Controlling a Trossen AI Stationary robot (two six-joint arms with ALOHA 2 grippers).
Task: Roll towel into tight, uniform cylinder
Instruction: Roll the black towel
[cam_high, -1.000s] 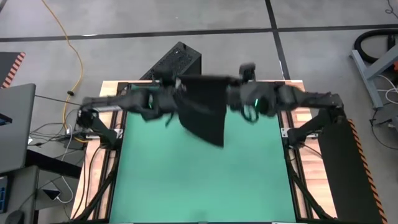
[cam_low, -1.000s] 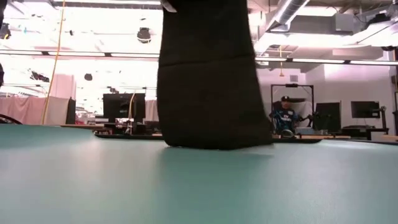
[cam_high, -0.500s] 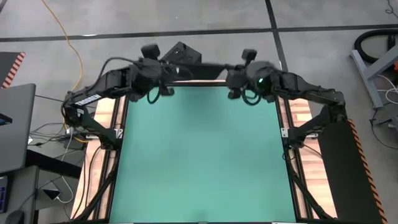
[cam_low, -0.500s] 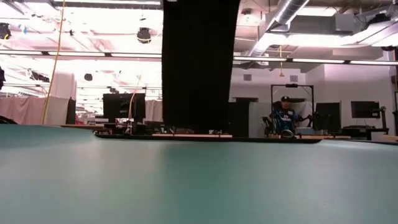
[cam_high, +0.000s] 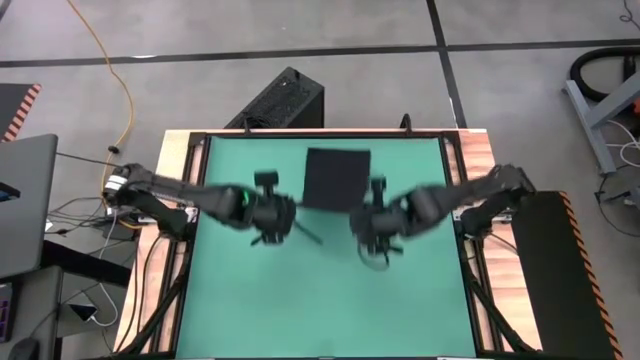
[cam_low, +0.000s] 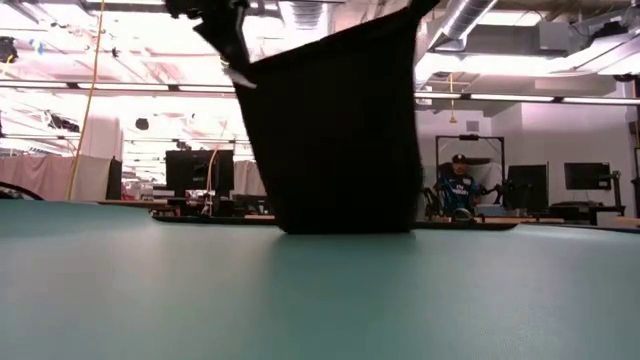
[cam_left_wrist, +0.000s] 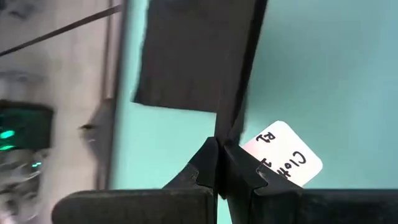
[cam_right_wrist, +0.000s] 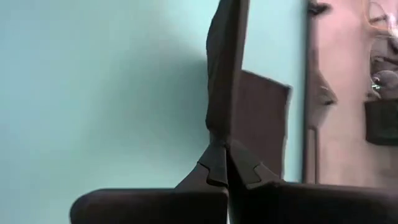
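Towel (cam_high: 336, 177) swung back over green mat (cam_high: 300, 300), far hem now touching; left gripper (cam_left_wrist: 219, 176) and right gripper (cam_right_wrist: 217, 167) pinching near corners; spreading underway, rolling unstarted.

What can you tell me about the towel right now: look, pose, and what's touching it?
The towel is a plain black soft cloth with a white tag bearing handwriting at one edge. It is held up by two top corners: the left gripper and the right gripper are each shut on an edge. In the low view it hangs as a flat sheet, its bottom edge meeting the green mat towards the far side of the table. It is not rolled yet.
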